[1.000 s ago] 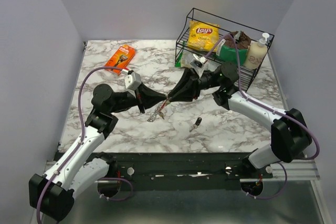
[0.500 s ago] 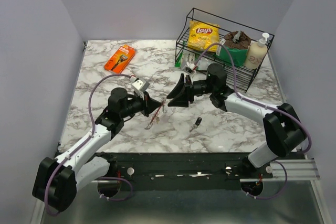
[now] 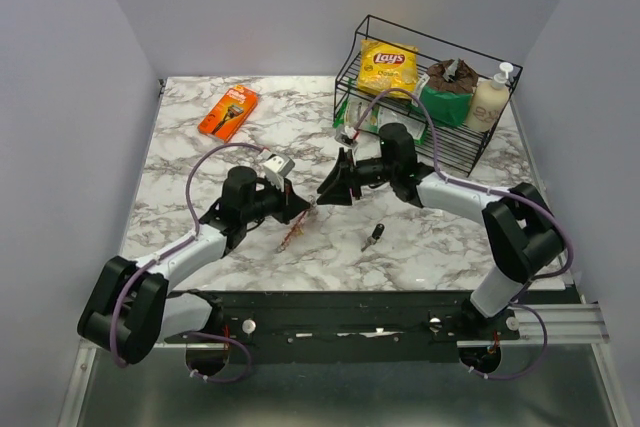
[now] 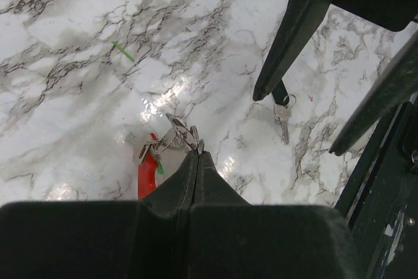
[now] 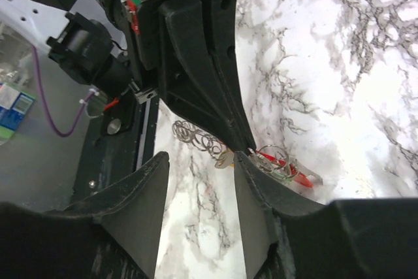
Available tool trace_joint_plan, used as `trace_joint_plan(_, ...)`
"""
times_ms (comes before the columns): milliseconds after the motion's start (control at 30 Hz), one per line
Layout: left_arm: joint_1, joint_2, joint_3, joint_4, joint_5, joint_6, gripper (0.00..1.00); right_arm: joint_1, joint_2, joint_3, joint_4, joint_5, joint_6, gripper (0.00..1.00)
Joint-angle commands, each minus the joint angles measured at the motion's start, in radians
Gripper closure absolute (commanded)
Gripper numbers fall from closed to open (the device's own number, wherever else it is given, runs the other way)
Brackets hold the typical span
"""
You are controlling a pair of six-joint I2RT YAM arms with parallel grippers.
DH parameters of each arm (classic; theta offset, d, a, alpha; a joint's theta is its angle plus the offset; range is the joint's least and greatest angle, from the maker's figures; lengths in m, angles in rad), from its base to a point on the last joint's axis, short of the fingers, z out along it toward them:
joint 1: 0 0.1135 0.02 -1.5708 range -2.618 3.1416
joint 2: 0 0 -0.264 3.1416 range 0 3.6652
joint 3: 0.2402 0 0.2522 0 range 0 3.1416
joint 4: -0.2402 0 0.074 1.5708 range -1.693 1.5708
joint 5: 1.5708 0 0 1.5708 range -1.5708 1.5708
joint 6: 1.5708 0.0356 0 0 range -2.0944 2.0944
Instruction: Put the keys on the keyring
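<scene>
left wrist view: left claw [image 4: 197,155] clamped on the keyring [image 4: 177,136], right claw [image 5: 199,161] spread wide and empty; we advise holding it steady while the right fetches the loose key [image 4: 283,120].

Tight spot here: my left gripper [image 3: 303,209] and right gripper [image 3: 326,191] sit nearly nose to nose, the keyring [image 3: 293,235] dangling under the left tips. A loose key [image 3: 373,237] lies nearby and the wire basket [image 3: 497,122] blocks behind. I see open table [image 3: 300,132] beyond.

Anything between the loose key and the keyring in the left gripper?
Nothing. Bare marble table runs between the loose key and the keyring. The top view shows it, and the left wrist view agrees.
</scene>
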Motion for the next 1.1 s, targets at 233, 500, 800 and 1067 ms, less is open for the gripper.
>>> trace_joint_plan(233,0.002,0.084,-0.049,0.236,0.2,0.033,1.0,-0.01,0.097,0.063,-0.109,0.023,-0.095,0.66)
trace_joint_plan(500,0.004,0.108,-0.069,0.299,0.234,0.021,1.0,-0.01,0.115,0.074,-0.152,0.027,-0.115,0.73)
trace_joint_plan(800,0.002,0.103,-0.067,0.273,0.195,0.027,1.0,-0.014,0.086,0.049,-0.192,0.032,-0.13,0.76)
trace_joint_plan(1067,0.002,0.166,-0.048,0.288,0.157,0.0,1.0,-0.014,0.059,0.023,-0.224,0.035,-0.124,0.73)
